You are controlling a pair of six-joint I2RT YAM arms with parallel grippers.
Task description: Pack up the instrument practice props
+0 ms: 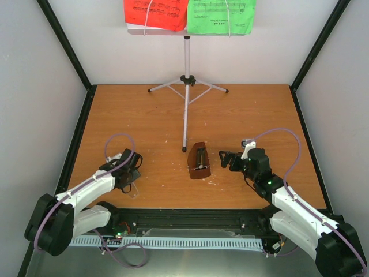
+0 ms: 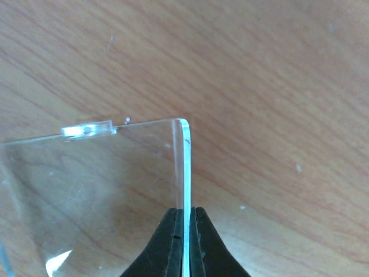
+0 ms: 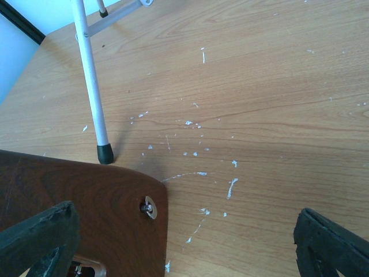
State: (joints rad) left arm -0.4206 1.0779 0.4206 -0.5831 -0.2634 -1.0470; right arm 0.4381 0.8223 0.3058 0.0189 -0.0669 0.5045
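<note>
Pinching one corner edge of the clear cover [image 2: 92, 190], the left gripper [image 2: 185, 216] has its black fingers [image 2: 164, 248] drawn narrow, with only the thin plastic wall between them. In the overhead view this gripper sits at about 8 o'clock on the wooden table [image 1: 259, 115], and the cover shows only as a faint glint below it; whether the cover rests on the wood cannot be told.

The dark-brown metronome [image 1: 199, 161] stands uncovered just below the table's middle, with its pendulum face exposed. The right gripper [image 1: 228, 158] is at its 3 o'clock, close by but not touching, with its jaws spread wide and nothing between them. In the right wrist view, the metronome's wooden side lies beside the left-hand finger.

The silver tripod stand [image 1: 186, 81] rises at 12 o'clock. One long leg reaches down to a rubber foot just left of the metronome's upper end. Its tray [image 1: 138, 32] carries the red music sheet [image 1: 155, 12] on the left and the green music sheet [image 1: 222, 16] on the right.
</note>
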